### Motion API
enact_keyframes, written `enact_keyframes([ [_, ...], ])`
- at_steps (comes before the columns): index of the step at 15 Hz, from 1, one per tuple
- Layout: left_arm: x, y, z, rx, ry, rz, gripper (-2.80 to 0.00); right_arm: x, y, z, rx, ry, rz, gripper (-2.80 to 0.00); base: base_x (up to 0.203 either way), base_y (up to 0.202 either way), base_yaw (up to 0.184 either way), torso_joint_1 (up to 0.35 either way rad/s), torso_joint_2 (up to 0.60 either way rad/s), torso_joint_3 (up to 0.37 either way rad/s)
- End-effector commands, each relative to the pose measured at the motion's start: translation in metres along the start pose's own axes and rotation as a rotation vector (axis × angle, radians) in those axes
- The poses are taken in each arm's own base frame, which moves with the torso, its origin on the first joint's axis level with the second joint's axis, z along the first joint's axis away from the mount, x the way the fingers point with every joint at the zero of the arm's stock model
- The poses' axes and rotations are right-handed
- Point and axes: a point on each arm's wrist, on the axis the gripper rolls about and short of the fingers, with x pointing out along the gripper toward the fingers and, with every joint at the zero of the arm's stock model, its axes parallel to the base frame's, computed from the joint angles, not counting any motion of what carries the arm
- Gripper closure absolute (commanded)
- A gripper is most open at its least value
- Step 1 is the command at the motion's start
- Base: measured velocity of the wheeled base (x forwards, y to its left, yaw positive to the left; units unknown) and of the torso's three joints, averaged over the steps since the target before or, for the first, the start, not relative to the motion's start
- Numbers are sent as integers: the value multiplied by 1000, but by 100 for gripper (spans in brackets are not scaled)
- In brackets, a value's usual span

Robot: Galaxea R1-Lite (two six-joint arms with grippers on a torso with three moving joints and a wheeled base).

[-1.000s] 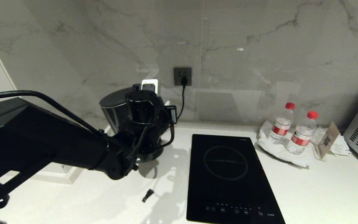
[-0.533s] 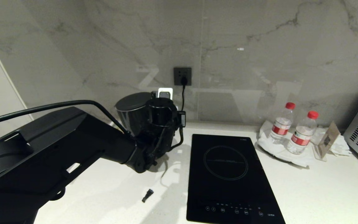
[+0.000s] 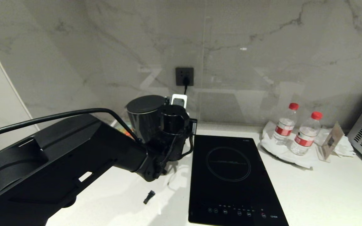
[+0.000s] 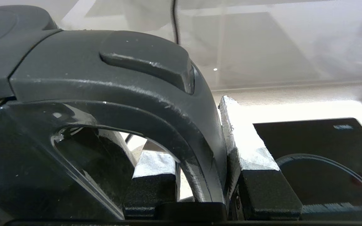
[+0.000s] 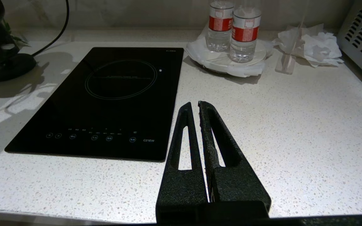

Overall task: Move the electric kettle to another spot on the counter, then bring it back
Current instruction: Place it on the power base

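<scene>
A black kettle [image 3: 145, 116] hangs over the bench [image 3: 325, 194], just left of the hob [image 3: 231, 179]. The left gripper's [image 4: 201, 175] fingers [image 4: 250, 150] clamp its handle [image 4: 196, 147], a grip seen only from the left wrist. The right gripper [image 5: 194, 106], fingers together, hovers by the hob. Two bottles [image 3: 305, 133] stand well right.

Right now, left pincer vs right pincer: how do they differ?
The left pincer is shut on the electric kettle, one finger through the handle loop; the right pincer is shut on nothing. The left sits by the induction hob's left edge; the right hovers parked over bare counter beside the hob's front right corner. Both have black textured fingers.
</scene>
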Motion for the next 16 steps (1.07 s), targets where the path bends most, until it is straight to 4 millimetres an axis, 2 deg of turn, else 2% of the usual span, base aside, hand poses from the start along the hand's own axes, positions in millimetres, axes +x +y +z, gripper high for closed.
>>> enact_keyframes([
  [1,1,0,10,-18,-31,12,0,0,0,0,-1,0,0,0,0,0,0,2,13,-130],
  [7,6,4,27,-46,-77,50,0,0,0,0,-1,0,0,0,0,0,0,4,0,-186],
  [11,17,4,26,-54,-94,77,0,0,0,0,-1,0,0,0,0,0,0,5,4,-197],
  [16,21,17,38,-65,-128,102,0,0,0,0,-1,0,0,0,0,0,0,1,5,-96],
])
